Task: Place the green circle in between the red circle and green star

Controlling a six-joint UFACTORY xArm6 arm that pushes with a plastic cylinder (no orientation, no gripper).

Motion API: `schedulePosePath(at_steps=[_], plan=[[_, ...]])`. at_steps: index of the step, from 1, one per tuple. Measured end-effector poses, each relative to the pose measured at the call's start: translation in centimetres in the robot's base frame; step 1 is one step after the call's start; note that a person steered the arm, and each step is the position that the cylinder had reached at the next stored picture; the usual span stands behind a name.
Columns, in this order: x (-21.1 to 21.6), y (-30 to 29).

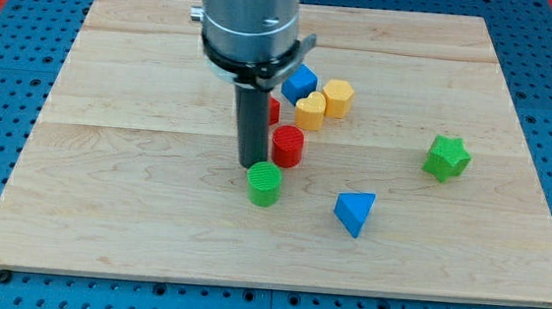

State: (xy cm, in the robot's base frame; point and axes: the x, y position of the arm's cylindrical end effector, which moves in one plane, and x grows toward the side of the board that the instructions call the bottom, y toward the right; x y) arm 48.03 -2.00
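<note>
The green circle (265, 184) sits near the board's middle, just below my tip (252, 165), which stands at its upper left edge, touching or nearly so. The red circle (288, 146) is just above and right of the green circle, close to the rod's right side. The green star (447, 157) lies far to the view's right, apart from the others.
A blue triangle (354, 213) lies to the lower right of the green circle. A blue cube (299, 82), a yellow heart (310, 110) and a yellow hexagon (338, 97) cluster above the red circle. Another red block (274, 110) is partly hidden behind the rod. The wooden board (104, 210) lies on a blue pegboard.
</note>
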Motion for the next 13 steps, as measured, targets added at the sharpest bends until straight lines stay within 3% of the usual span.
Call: schedulePosePath(at_steps=[2, 4, 6, 8, 10, 12, 13], plan=[[0.1, 0.9], [7.5, -4.9], [9.6, -2.9], [6.9, 0.0], [7.4, 0.3], [6.6, -3.3], [4.0, 0.4]])
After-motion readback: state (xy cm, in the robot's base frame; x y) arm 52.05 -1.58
